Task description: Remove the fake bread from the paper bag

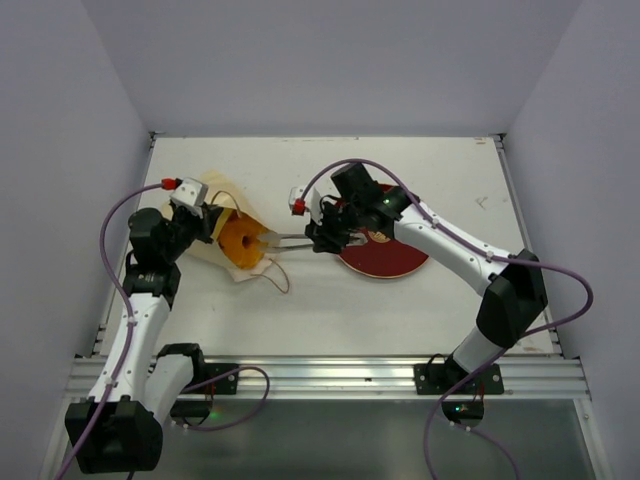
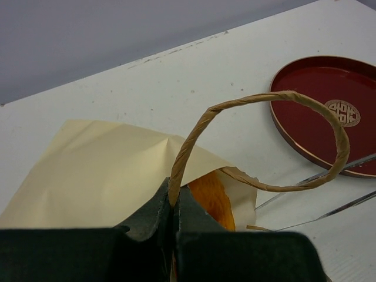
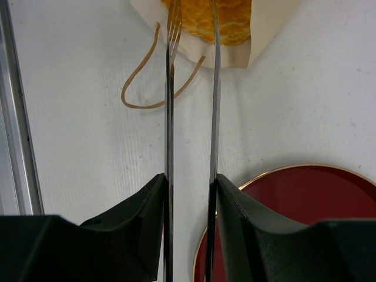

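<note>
The paper bag (image 1: 203, 191) lies on its side at the left of the table, mouth toward the plate. Orange fake bread (image 1: 240, 243) shows in its mouth (image 2: 211, 197) (image 3: 218, 20). My left gripper (image 1: 205, 222) (image 2: 174, 202) is shut on one brown loop handle (image 2: 264, 100) and holds the mouth up. My right gripper (image 1: 322, 235) (image 3: 191, 179) is shut on metal tongs (image 1: 290, 240) (image 3: 169, 117). The tong tips reach the bread at the bag's mouth, both over its near face. The rest of the bag's inside is hidden.
A red round plate (image 1: 395, 262) (image 2: 335, 106) (image 3: 294, 223) lies right of the bag, under my right wrist. The bag's second handle (image 3: 141, 88) lies loose on the white table. A metal rail (image 3: 17, 117) runs along the near edge.
</note>
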Controlling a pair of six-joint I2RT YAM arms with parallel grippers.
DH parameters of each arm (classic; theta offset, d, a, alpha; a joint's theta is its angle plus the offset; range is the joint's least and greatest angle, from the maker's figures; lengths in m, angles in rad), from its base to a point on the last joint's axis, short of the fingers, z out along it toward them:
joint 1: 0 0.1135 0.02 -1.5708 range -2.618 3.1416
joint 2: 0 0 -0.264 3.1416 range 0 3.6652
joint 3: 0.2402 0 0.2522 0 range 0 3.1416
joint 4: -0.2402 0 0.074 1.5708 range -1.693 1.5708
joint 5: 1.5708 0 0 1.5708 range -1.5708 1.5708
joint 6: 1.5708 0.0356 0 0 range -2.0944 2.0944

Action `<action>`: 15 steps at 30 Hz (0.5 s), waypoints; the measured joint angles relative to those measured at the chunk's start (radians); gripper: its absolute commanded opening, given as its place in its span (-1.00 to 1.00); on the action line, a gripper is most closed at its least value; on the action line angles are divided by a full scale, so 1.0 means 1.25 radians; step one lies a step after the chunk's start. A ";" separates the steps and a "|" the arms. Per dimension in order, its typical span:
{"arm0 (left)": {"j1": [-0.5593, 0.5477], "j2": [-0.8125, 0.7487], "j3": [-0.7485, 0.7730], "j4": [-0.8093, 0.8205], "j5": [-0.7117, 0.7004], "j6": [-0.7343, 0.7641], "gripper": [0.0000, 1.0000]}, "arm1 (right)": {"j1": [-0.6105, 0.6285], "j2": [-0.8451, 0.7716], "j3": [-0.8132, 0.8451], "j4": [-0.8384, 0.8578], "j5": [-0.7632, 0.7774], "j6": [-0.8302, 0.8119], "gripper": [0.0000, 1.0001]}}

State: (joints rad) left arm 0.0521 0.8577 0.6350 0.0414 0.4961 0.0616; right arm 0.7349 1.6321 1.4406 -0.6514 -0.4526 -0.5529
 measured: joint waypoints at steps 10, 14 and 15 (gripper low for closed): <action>0.000 -0.008 -0.034 0.014 0.020 -0.016 -1.00 | 0.006 0.037 -0.029 0.073 -0.037 0.237 -0.23; 0.000 -0.020 -0.049 0.017 0.021 -0.018 -0.99 | 0.006 0.032 -0.067 0.100 -0.067 0.327 -0.22; 0.000 -0.024 -0.054 0.018 0.021 -0.019 -0.99 | 0.006 0.028 -0.077 0.107 -0.072 0.346 -0.22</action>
State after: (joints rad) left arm 0.0521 0.8272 0.5674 0.0639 0.5228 0.0376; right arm 0.7425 1.6672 1.3449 -0.5175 -0.5423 -0.1204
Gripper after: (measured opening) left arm 0.018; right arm 0.393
